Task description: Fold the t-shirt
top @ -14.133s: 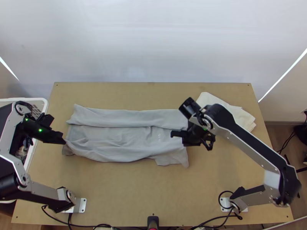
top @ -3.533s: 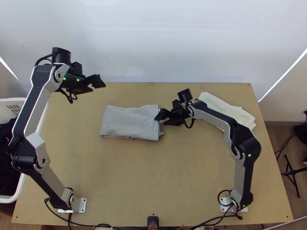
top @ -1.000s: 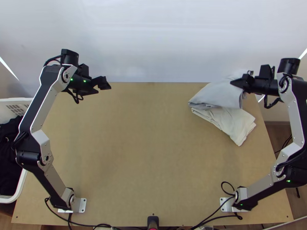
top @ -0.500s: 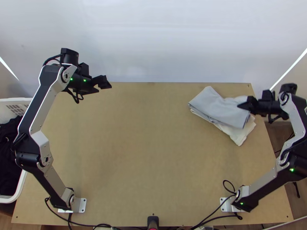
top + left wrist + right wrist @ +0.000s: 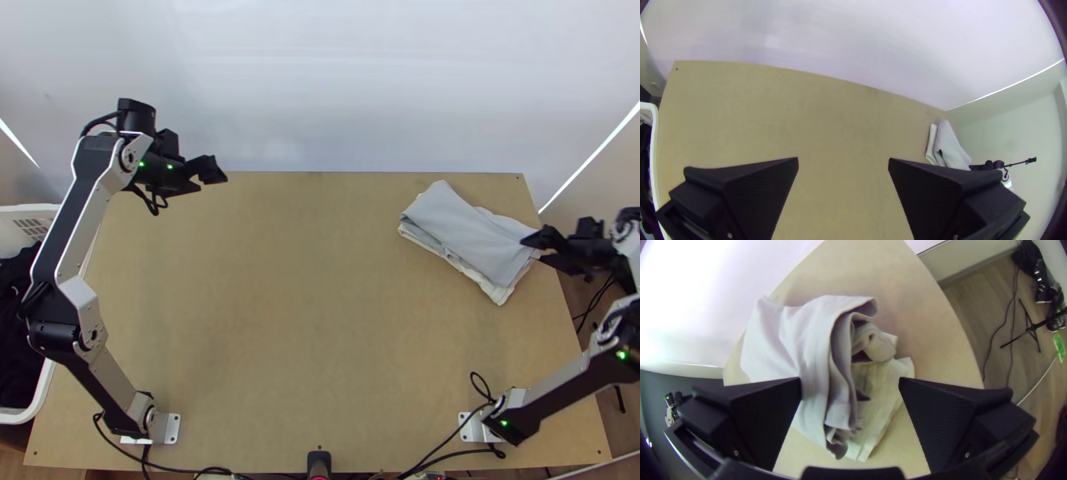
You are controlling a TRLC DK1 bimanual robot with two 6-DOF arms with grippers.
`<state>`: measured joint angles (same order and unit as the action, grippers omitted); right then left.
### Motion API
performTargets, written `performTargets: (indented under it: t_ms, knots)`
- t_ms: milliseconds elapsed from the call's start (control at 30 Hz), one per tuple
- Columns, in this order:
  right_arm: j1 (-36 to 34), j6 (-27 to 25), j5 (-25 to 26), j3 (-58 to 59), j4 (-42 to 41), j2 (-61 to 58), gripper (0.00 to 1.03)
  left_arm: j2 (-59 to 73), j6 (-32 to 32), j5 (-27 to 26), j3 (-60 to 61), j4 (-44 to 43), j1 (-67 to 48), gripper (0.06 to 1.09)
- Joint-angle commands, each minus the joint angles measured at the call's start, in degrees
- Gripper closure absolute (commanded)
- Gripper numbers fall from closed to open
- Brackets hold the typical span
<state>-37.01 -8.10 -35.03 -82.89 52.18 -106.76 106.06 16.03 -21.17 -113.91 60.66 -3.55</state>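
You have the grey t-shirt [image 5: 472, 232] at the table's far right, folded into a compact, layered bundle. It lies on top of a folded cream cloth [image 5: 488, 290], which projects from beneath it along the near side. The bundle is set aslant, running from its far left end towards the near right. In the right wrist view you can see several layers of the shirt along one edge, loosely curled and not pressed flat, with creases across the upper face.

Your right gripper [image 5: 536, 250] is at the right edge of the shirt, by the table's right edge. Its jaws stand wide apart and are not clamped on the fabric; one finger [image 5: 760, 409] overlaps the shirt in the right wrist view, but whether it touches you cannot tell.

Your left gripper [image 5: 210, 186] is above the table's far left part, well apart from the shirt. Its jaws are also spread, with nothing between them but a view of bare wood.

At the left side of the table [image 5: 304, 320] you have a white basket [image 5: 42, 392] containing dark fabric [image 5: 16, 336]. A white backdrop [image 5: 320, 96] stands behind the far edge.
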Motion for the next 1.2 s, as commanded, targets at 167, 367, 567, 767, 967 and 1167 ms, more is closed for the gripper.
performTargets:
  t_ms: [167,367,567,767,967,1167]
  knots:
    - [-3.94,-2.36,3.21,2.82,-2.53,19.05,0.03,-3.84,-0.21,-0.63,0.26,-2.13,5.4,0.1]
    - [2.39,-2.01,6.64,3.97,-7.45,29.77,0.04,-12.9,-0.65,5.44,8.18,-13.03,8.21,0.1]
    - [14.34,1.68,20.79,4.05,-25.2,42.6,0.04,-26.61,-2.67,12.38,20.57,-20.32,11.02,0.1]
    - [22.69,6.16,28.79,4.49,-33.64,50.6,0.04,-42.34,-5.13,14.66,33.75,-31.13,18.14,0.11]
    - [24.71,9.42,30.46,15.3,-44.54,59.74,0.04,-59.65,-6.54,14.66,50.01,-47.04,24.47,0.1]
    - [27.52,10.47,30.46,37.1,-70.73,75.65,0.04,-75.12,-6.36,14.66,65.39,-61.19,26.75,0.1]
